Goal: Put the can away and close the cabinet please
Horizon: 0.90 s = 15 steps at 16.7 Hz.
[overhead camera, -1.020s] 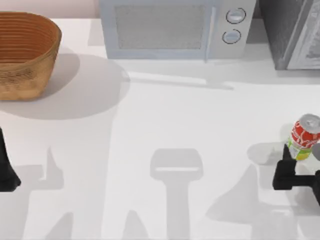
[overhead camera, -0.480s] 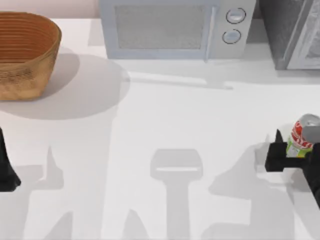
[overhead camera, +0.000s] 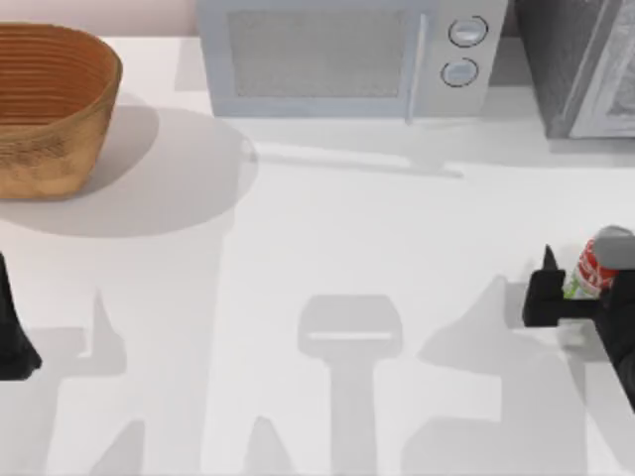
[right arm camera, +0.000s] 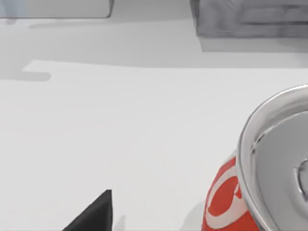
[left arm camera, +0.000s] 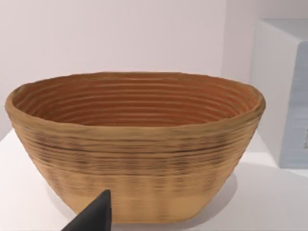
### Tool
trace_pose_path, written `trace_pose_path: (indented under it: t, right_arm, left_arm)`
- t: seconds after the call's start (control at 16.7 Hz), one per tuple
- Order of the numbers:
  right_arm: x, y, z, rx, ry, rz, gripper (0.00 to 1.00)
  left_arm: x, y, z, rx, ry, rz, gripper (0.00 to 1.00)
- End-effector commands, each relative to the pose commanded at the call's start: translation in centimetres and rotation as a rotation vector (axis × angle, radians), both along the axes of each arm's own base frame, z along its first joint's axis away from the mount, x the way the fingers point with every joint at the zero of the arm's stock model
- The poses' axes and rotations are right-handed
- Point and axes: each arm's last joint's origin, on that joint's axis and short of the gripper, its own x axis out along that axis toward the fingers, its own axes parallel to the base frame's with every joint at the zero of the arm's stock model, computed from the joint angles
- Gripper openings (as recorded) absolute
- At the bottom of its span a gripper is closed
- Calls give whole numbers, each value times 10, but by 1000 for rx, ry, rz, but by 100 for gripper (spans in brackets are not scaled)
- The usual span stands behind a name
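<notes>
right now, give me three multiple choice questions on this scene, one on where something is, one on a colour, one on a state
1. Where on the table is the can?
A. near the right edge
B. inside the basket
C. at the centre

2. What colour is the basket?
A. blue
B. tan brown
C. black

3. How does the can stand?
A. lying on its side
B. crushed flat
C. upright

Answers:
1 A: the top view has it near the right edge, with the right gripper at it.
2 B: the woven basket at the table's far left is tan brown; the left gripper sits parked nearer than it.
3 C: the right wrist view looks down on its round silver top.
</notes>
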Motion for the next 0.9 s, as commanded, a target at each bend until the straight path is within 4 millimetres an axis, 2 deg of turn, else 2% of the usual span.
trace_pose_path:
  t: [0.72,0.9]
  right_arm:
    - [0,0,0,0,0,0,2]
    - [0,0,0,0,0,0,0]
  left_arm:
    - [0,0,0,0,0,0,100]
    - [0,0,0,0,0,0,100]
